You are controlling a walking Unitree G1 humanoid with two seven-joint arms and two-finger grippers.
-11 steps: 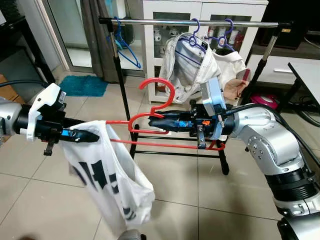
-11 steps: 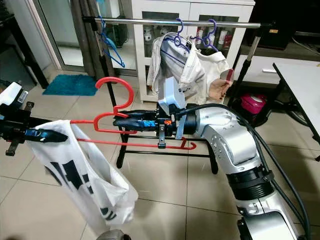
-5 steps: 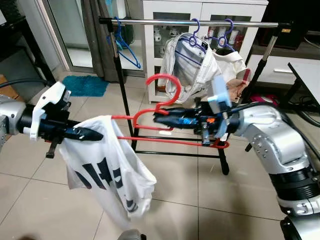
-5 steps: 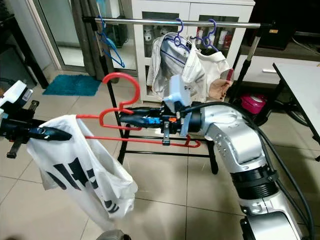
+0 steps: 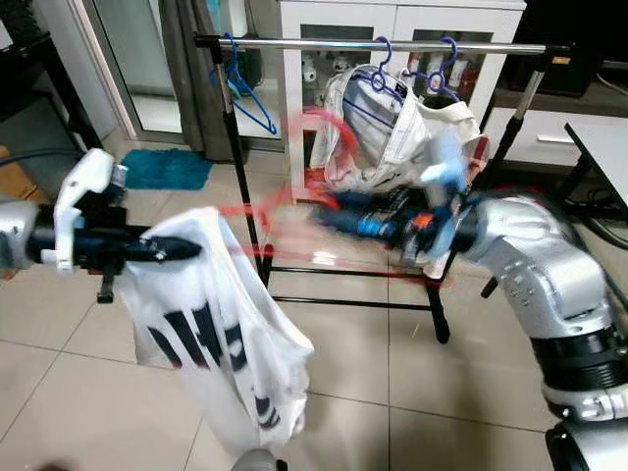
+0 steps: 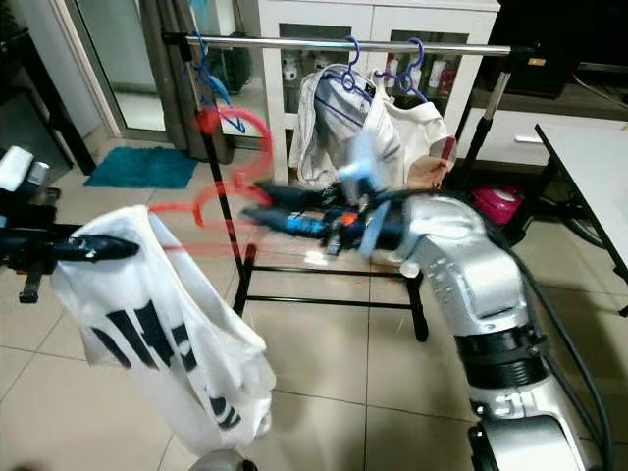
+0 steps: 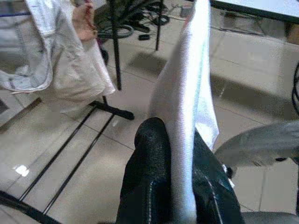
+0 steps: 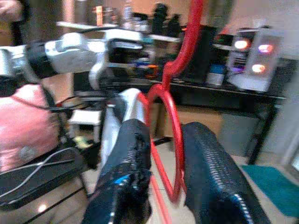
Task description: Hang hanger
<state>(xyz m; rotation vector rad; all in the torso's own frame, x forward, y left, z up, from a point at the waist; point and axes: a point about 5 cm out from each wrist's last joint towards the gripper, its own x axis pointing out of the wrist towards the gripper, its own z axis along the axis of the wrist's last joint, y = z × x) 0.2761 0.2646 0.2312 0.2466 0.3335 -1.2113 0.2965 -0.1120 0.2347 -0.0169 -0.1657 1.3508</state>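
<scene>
Holding a white shirt (image 5: 221, 334) pinched between closed fingers, the left gripper (image 5: 177, 249) reaches out level at the left, the cloth drooping toward the floor. Further right, the red hanger (image 6: 231, 186) is blurred in mid-air below the rail (image 5: 392, 45), its neck between the right gripper's (image 8: 163, 140) fingers; whether they press it I cannot tell. The right arm stretches across, raised toward the rack. Hooking onto the rail is not yet done.

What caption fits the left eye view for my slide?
Right gripper has its fingers either side of the blurred red hanger; left gripper holds the white shirt.
</scene>
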